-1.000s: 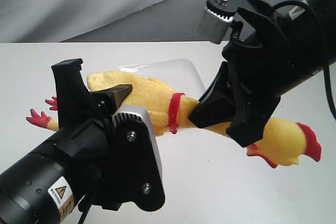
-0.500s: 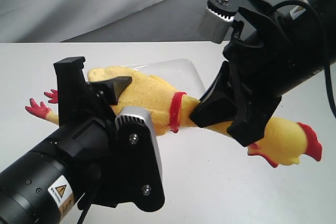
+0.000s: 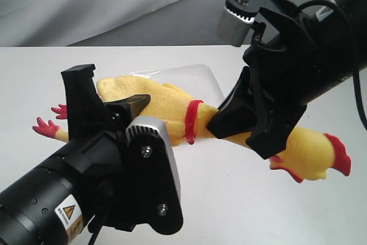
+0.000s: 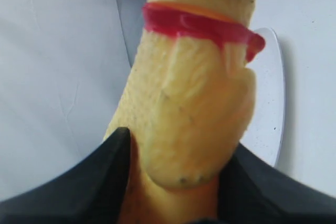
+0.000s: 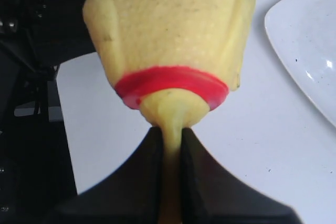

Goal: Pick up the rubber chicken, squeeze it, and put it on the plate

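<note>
The left claw has shifted slightly, still gripping the bumpy yellow rubber chicken by its body. The right claw pinches the neck thin. The chicken lies lengthwise across the exterior view, head right and feet left.

Plate mostly hidden behind rubber chicken; rim partly vis.

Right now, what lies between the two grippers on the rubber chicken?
A stretch of the rubber chicken, with its red neck band, seen in the exterior view.
</note>
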Tool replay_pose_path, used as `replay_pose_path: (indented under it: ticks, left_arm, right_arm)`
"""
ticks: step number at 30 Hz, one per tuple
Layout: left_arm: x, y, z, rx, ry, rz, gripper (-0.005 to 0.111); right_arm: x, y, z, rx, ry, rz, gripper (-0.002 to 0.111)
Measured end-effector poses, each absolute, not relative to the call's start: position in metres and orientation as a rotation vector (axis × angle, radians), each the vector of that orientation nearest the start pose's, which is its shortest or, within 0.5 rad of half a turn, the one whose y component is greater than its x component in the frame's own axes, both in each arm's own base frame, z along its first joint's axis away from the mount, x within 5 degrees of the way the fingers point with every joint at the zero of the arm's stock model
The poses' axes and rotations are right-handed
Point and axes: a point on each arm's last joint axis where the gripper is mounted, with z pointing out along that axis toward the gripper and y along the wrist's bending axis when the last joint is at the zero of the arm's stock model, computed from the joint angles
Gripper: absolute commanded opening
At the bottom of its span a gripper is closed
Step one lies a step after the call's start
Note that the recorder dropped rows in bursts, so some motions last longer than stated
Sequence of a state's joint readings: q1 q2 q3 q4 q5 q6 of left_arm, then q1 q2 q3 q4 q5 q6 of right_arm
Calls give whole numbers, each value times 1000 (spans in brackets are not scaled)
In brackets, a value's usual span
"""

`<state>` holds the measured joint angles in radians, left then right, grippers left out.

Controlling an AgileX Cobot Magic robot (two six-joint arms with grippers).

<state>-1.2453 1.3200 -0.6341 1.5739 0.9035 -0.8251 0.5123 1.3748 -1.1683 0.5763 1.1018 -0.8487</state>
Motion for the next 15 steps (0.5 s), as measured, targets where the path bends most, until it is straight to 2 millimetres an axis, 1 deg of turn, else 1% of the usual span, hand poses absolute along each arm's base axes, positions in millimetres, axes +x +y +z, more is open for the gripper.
replay_pose_path:
  ticks: [4,5,6,8,9,10,11,12,15]
  left_arm:
    - [142,-198,251,1358,1450,660,2]
    - [142,-198,251,1360,1448,664,4]
    - [143,-198,252,1360,1445,671,10]
    - [143,-197,253,1350,1442,692,38]
    - [143,-197,253,1349,1439,698,63]
    - [144,-196,253,1345,1436,708,83]
    - [144,-194,254,1328,1446,723,98]
    - [145,-192,255,1280,1471,728,101]
    - [146,-188,258,1148,1532,712,96]
  right_arm:
    - [211,170,327,-1472,2184,670,0]
    - [211,170,327,-1472,2184,670,0]
    - [211,170,327,-1471,2184,673,0]
    - [212,170,328,-1461,2180,676,0]
    - [212,171,328,-1457,2178,680,0]
    - [212,171,328,-1452,2176,681,0]
    - [212,171,328,-1456,2177,679,0]
    - [212,170,328,-1458,2178,674,0]
    - [212,170,327,-1461,2180,666,0]
